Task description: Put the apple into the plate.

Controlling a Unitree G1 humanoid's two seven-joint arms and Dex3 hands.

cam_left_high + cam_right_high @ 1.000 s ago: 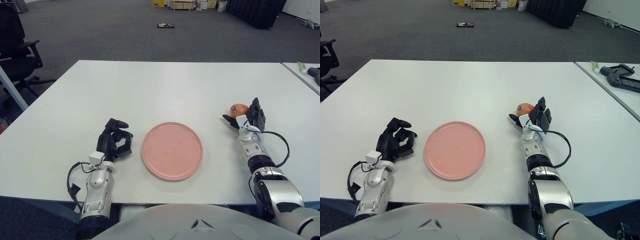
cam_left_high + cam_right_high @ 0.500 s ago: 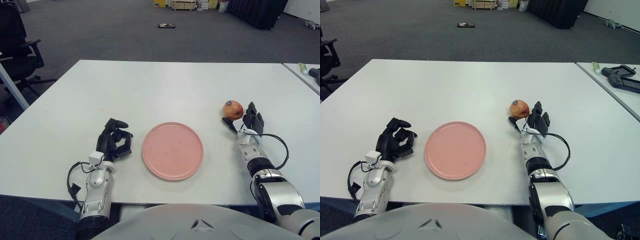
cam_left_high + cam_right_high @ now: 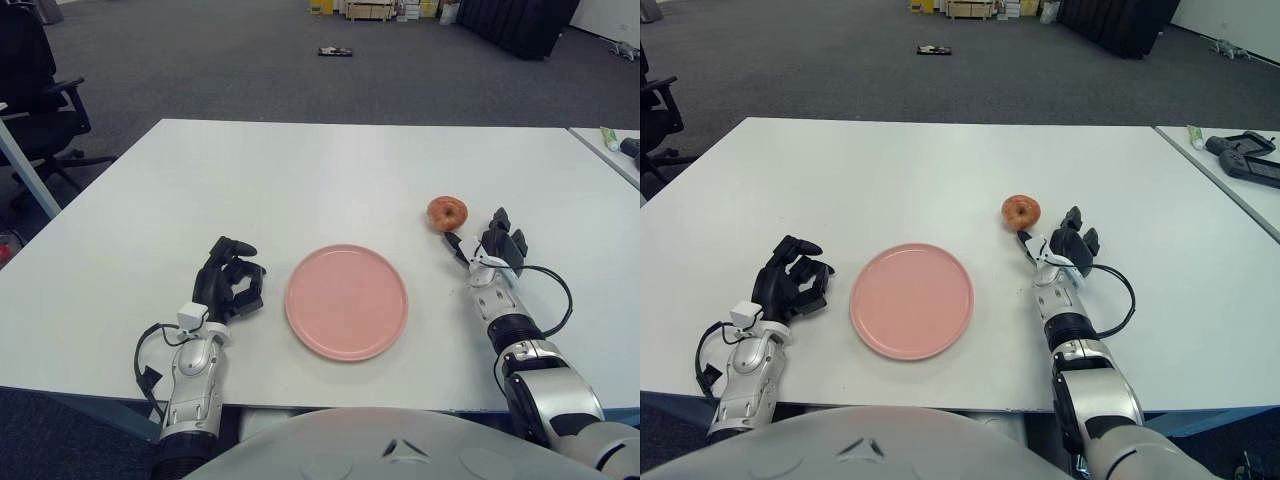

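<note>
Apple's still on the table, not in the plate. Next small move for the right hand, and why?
Probably reach the right hand forward and left to close around the apple. The apple sits loose on the table, just beyond the open fingers and outside the pink plate. The left hand shows curled beside the plate's left edge.

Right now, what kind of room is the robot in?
Probably an office or lab: a white table on grey carpet, a black office chair on the left, and boxes stacked at the far end.
</note>
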